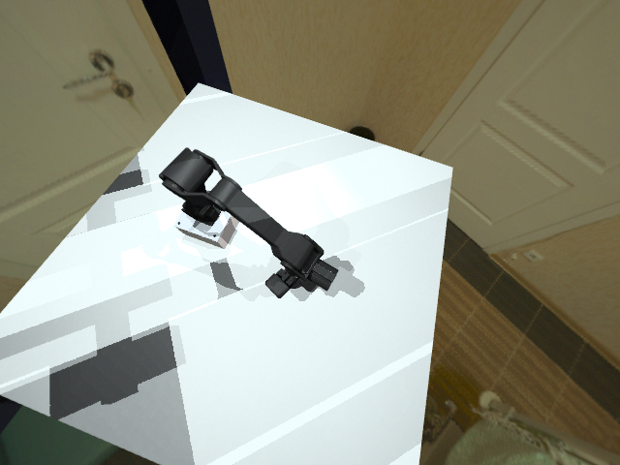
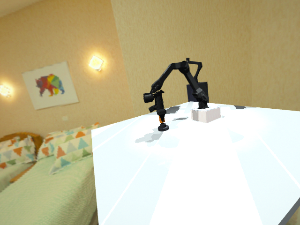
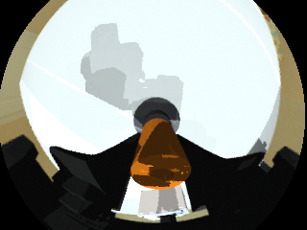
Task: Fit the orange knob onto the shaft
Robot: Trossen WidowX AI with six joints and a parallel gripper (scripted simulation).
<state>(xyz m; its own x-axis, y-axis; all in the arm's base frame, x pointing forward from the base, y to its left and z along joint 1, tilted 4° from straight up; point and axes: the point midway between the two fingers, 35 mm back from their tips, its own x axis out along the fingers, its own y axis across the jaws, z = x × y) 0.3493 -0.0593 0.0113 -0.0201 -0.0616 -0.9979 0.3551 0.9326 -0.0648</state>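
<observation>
Jaws clamped on the orange knob (image 3: 160, 156) hold it upright directly above the dark round pedestal (image 2: 163, 127) on the glossy white counter (image 2: 193, 169), knob's lower end just above it.

No readable text, labels, brands or numbers anywhere, wall picture shows only a coloured animal shape

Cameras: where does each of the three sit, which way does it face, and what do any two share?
Top: high above the white table, looking down; shows the whole arm from its base block, hiding the knob.
Exterior: low past the table's far end, facing the arm; shows the pincer shut on the orange knob over the round pedestal.
Wrist: on the pincer, looking down along the knob to the pedestal; only dark fingers show.
Exterior and wrist share knob and pedestal.
</observation>
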